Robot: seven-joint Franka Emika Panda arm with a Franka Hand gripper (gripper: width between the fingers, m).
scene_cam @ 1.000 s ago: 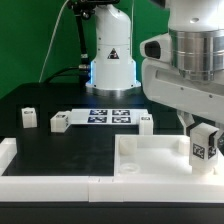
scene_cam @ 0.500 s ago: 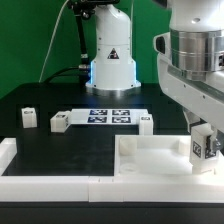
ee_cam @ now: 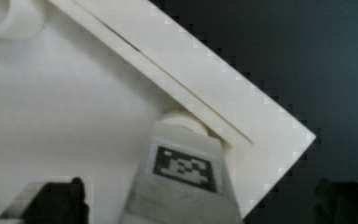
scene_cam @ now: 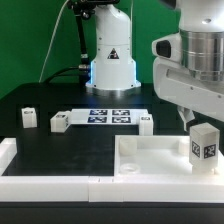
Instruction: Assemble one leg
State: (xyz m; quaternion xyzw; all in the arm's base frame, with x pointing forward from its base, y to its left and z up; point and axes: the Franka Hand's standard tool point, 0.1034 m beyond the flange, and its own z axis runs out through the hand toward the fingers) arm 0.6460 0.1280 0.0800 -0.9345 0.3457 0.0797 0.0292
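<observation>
A leg [scene_cam: 204,143], a small white block with a square tag on its face, stands upright in the corner socket of the large white tray-shaped piece [scene_cam: 150,165] at the exterior view's right. My gripper [scene_cam: 200,119] hangs just above it, open. In the wrist view the same leg [ee_cam: 185,165] stands at the tray's corner [ee_cam: 87,100] between my two dark fingers [ee_cam: 51,203], with a gap on each side. My gripper [ee_cam: 197,208] touches nothing.
Three more legs lie on the black table: two at the exterior view's left [scene_cam: 28,117] [scene_cam: 59,121] and one near the middle [scene_cam: 145,122]. The marker board [scene_cam: 110,115] lies behind them. The robot's base [scene_cam: 111,62] stands at the back.
My gripper has let go of the leg and moved a little sideways. The leg stays upright in the tray's corner.
</observation>
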